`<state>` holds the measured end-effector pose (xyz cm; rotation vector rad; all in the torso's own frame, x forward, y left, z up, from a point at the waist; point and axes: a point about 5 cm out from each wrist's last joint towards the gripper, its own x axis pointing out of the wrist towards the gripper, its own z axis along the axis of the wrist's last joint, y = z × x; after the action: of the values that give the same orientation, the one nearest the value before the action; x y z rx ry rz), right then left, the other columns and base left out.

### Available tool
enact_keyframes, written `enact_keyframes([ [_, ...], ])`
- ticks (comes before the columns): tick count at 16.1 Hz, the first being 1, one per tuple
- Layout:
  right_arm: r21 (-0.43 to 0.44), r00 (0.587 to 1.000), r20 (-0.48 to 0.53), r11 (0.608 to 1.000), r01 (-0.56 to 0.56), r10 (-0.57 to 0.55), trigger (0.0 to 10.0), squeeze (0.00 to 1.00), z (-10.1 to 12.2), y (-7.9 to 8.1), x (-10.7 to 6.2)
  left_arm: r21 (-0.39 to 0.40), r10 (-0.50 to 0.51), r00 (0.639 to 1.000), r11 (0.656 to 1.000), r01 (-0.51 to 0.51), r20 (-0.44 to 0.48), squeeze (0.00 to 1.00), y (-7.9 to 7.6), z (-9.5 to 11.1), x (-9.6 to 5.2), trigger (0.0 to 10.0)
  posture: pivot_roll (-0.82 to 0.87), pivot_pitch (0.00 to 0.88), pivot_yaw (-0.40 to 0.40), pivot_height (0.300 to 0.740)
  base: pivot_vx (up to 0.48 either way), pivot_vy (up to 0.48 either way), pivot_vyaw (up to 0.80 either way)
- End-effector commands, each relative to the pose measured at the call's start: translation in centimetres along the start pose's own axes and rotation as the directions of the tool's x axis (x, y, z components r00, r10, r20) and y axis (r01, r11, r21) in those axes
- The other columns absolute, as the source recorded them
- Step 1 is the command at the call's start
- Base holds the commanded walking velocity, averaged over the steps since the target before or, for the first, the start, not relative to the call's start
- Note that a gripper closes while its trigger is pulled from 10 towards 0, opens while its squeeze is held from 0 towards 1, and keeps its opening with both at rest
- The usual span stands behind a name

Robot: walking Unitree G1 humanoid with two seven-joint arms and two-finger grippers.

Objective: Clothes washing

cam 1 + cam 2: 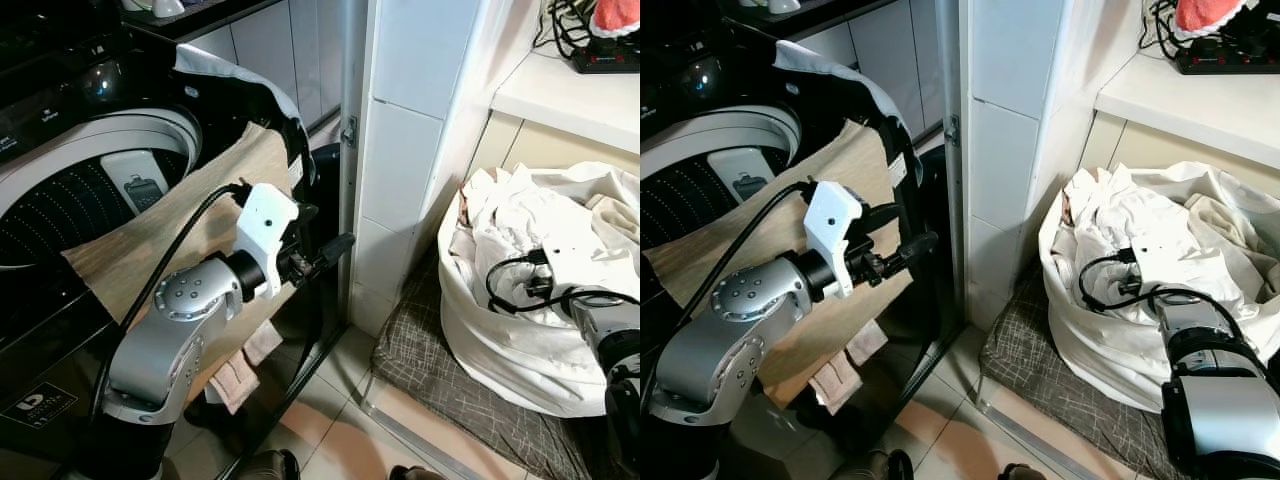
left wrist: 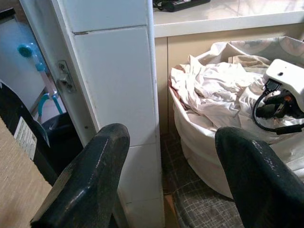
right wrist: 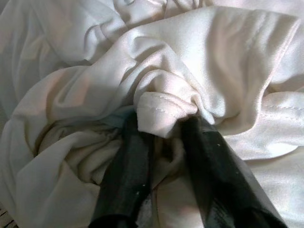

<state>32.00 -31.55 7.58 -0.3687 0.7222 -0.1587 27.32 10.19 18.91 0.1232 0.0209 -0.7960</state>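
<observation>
A soft, crumpled fold of pale laundry (image 3: 164, 111) is pinched between the jaws of the right gripper (image 3: 166, 137), low right in the head views, inside the white fabric bag (image 1: 500, 345). The left gripper (image 1: 325, 255) is held at centre, jaws wide (nothing between them), beside the tan cloth (image 1: 190, 240) draped over the washing machine (image 1: 70, 190), whose drum is cut off at the left edge.

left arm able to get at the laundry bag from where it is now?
Probably not directly. The left pincer hangs open by the washer, and the tiled wall corner stands between it and the laundry bag, where the right pincer already grips cloth.
</observation>
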Motion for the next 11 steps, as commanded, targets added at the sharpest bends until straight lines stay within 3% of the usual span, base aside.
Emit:
enact_keyframes([
  [1,0.022,1.0,-0.013,1.0,0.008,-0.008,0.0,0.0,-0.5,-0.3,0.0,-0.008,-0.004,1.0,1.0,0.004,-0.004,0.0,0.0,0.0,0.2,10.0,0.06,0.079,0.071,0.74,0.0,0.0,0.0],
  [7,0.124,0.986,0.141,0.99,0.069,-0.087,0.0,0.0,2.4,-1.8,-0.5,0.006,0.096,0.995,0.995,-0.096,-0.034,0.0,1.1,-0.8,0.7,10.0,0.02,0.059,0.076,0.74,0.0,0.0,0.0],
  [9,0.156,0.968,0.229,0.985,0.07,-0.105,0.0,0.0,4.0,-1.7,-0.8,-0.012,0.134,0.99,0.991,-0.135,-0.043,0.0,1.2,-1.3,1.1,10.0,0.0,0.05,0.085,0.74,0.0,0.0,0.0],
  [11,0.195,0.922,0.352,0.976,0.097,-0.162,0.0,0.0,5.9,-2.6,-2.3,0.0,0.16,0.986,0.987,-0.16,-0.035,0.0,1.4,-1.0,1.6,10.0,-0.01,0.034,0.079,0.74,0.0,0.0,0.0],
])
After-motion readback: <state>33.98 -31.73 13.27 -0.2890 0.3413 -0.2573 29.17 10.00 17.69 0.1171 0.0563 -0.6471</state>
